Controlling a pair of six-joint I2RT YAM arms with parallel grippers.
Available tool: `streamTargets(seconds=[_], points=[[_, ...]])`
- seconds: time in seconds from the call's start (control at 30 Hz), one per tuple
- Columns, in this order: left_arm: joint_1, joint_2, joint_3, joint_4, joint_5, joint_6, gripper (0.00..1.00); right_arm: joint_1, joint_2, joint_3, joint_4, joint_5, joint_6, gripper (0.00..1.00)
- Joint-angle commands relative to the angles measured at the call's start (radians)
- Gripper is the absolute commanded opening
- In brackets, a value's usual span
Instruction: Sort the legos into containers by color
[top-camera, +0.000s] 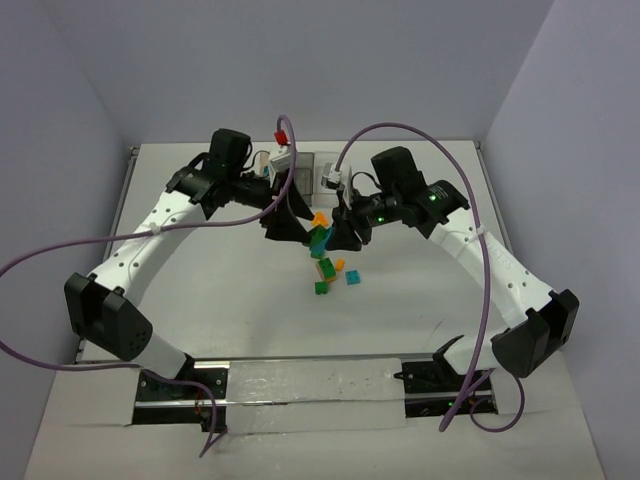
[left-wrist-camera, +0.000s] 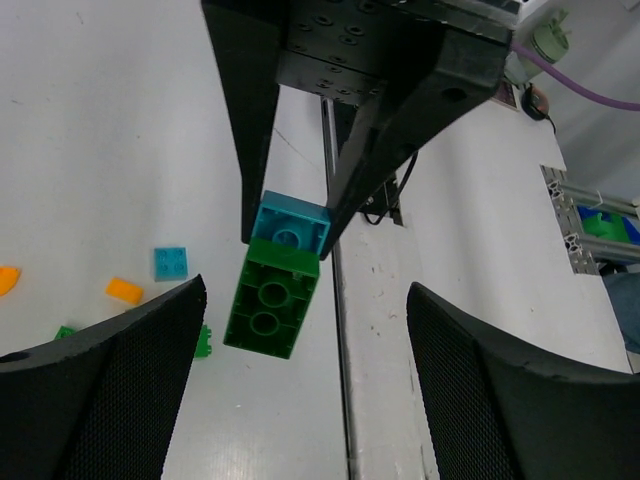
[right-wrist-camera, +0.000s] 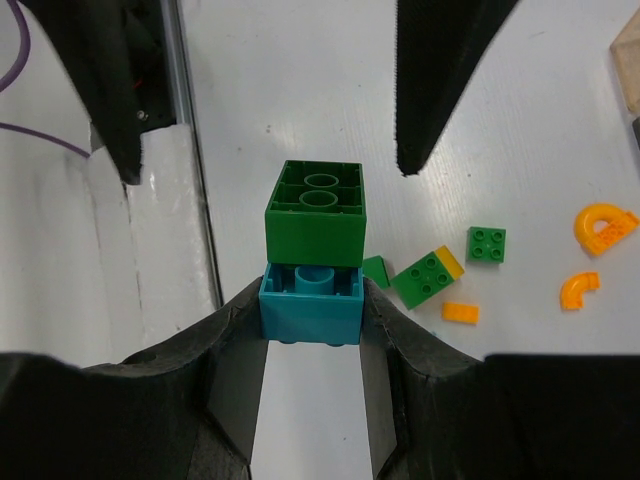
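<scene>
The right pincer (top-camera: 343, 232) clenched a teal plastic brick (right-wrist-camera: 310, 302), green studded brick (right-wrist-camera: 318, 212) stuck on, above the white surface (right-wrist-camera: 300, 90). Light, rigid, slick; the released left pincer (top-camera: 285, 226) should probably take the green's flat sides.

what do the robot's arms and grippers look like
The left arm and right arm have white links with black joints and bases. A purple cable loops off each. Green lights glow near the right wrist. The left gripper and right gripper have black tapered fingers with finely textured inner faces.
</scene>
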Motion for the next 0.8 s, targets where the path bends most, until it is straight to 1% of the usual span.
streamTargets(seconds=[0.0,0.07,0.13,0.33,0.4,0.5,0.6,0.7,0.77], points=[[-0.007,0.014,-0.012,0.021,-0.018,0.026,0.88,0.021,-0.037,0.028,0.009,-0.028,-0.017,0.00],[-0.008,0.017,-0.013,0.028,-0.023,0.020,0.85,0.027,-0.038,0.030,0.008,-0.028,-0.016,0.00],[-0.010,0.022,-0.010,0.025,-0.026,0.026,0.81,0.029,-0.035,0.033,0.001,-0.028,-0.017,0.00],[-0.016,0.037,-0.004,-0.019,-0.022,0.071,0.70,0.029,-0.032,0.038,-0.002,-0.040,-0.017,0.00],[-0.014,0.038,-0.010,-0.029,-0.022,0.086,0.63,0.029,-0.029,0.042,-0.004,-0.052,-0.012,0.00],[-0.015,0.031,-0.018,-0.022,-0.020,0.089,0.58,0.029,-0.021,0.051,-0.014,-0.073,-0.005,0.00],[-0.016,0.027,-0.023,-0.016,-0.018,0.091,0.56,0.029,-0.012,0.059,-0.022,-0.102,0.003,0.00],[-0.014,0.025,-0.024,-0.025,-0.012,0.103,0.52,0.028,-0.004,0.059,-0.028,-0.117,0.010,0.00],[-0.014,0.023,-0.027,-0.035,0.001,0.118,0.51,0.028,-0.001,0.059,-0.030,-0.123,0.015,0.00]])
